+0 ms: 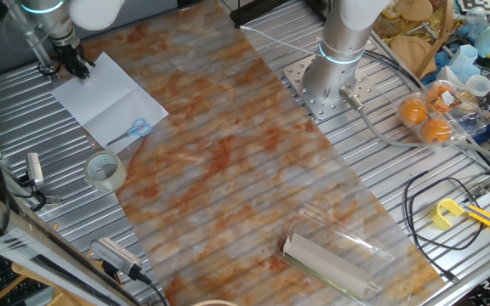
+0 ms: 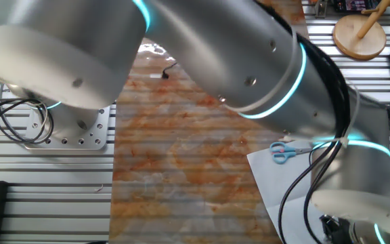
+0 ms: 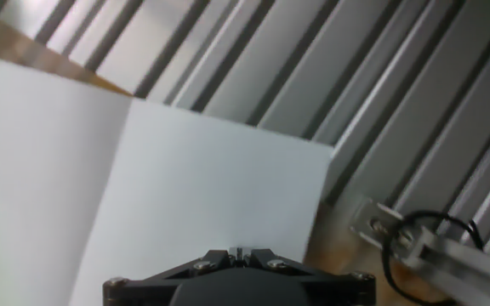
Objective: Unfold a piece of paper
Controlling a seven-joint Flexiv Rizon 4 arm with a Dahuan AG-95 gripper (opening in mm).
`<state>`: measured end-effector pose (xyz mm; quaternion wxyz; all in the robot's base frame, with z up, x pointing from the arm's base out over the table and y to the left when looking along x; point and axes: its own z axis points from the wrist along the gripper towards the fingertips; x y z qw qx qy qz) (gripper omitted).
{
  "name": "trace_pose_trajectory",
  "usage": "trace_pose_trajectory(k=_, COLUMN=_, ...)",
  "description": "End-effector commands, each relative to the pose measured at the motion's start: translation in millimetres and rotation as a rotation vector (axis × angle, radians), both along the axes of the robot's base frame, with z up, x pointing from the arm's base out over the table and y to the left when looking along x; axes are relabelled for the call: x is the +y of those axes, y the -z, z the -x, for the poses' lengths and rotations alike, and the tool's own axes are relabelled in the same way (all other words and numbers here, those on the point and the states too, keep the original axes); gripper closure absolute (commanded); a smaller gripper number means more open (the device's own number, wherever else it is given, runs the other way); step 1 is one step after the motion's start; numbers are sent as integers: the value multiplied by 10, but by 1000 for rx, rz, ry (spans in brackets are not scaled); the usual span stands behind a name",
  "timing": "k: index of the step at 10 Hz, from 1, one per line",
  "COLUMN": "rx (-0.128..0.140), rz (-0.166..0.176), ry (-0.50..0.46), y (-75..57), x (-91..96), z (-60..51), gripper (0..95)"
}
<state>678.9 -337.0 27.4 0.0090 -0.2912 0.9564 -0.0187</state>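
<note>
The piece of paper [image 1: 100, 98] is a white sheet with a fold crease. It lies spread at the far left of the table, partly on the metal slats. It also shows in the other fixed view [image 2: 268, 177] and covers the lower left of the hand view [image 3: 211, 187]. Small blue-handled scissors [image 1: 134, 129] lie on its near edge and show in the other fixed view [image 2: 281, 150]. My gripper [image 1: 76, 68] stands at the sheet's far corner. In the hand view the gripper [image 3: 238, 252] has its jaws together on the sheet's edge.
A translucent tape roll [image 1: 105, 170] sits just in front of the paper. A rolled sheet in clear plastic [image 1: 330, 259] lies at the front. The arm base [image 1: 330, 81], boxed oranges [image 1: 428, 119], cables and a yellow tool [image 1: 449, 212] are on the right.
</note>
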Motion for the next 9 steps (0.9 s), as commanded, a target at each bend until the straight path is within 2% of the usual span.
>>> trace_pose_trajectory(k=1, rx=-1, rz=6, ry=2, y=14, x=-60, z=100, gripper=950)
trace_pose_trajectory(k=4, rx=-2, rz=1, ry=-14, y=4, x=-159, z=238, gripper=950)
trace_pose_trajectory(k=5, rx=-2, rz=3, ry=-19, y=-12, x=-216, z=318, gripper=950)
trace_pose_trajectory(k=6, rx=-4, rz=0, ry=-20, y=-4, x=-259, z=404, gripper=950)
trace_pose_trajectory(k=9, rx=-7, rz=-4, ry=-21, y=57, x=-301, z=549, gripper=950)
